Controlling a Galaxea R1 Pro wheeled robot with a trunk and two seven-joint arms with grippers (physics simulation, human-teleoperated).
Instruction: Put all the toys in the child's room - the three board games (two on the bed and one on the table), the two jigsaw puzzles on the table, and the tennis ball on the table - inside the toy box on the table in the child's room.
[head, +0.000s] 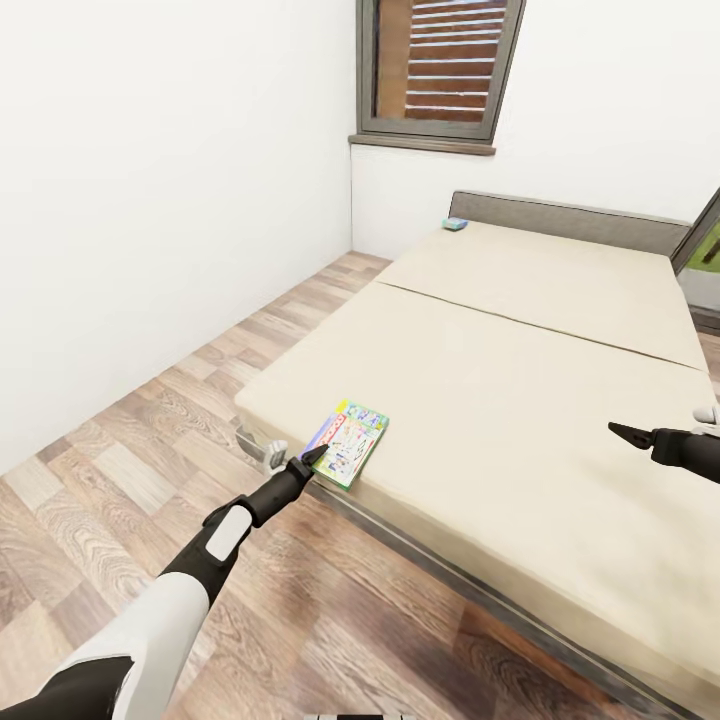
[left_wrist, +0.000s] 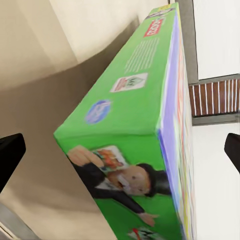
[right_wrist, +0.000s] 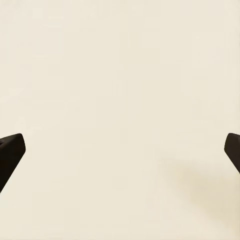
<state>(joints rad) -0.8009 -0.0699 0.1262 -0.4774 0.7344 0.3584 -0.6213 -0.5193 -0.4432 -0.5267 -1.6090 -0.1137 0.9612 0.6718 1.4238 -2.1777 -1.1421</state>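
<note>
Head view: left claw (head: 312, 456) spread wide at the green board game (head: 350, 441) on the bed (head: 520, 400) corner, ungrasped; right claw (head: 622, 432) spread, empty. A blue game (head: 455, 224) lies by the headboard. Both await collection.

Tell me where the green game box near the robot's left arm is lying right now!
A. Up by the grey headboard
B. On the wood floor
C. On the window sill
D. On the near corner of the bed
D: the green game box lies flat on the bed at its near corner, just ahead of the left gripper, whose jaws stand open on either side of it.
</note>
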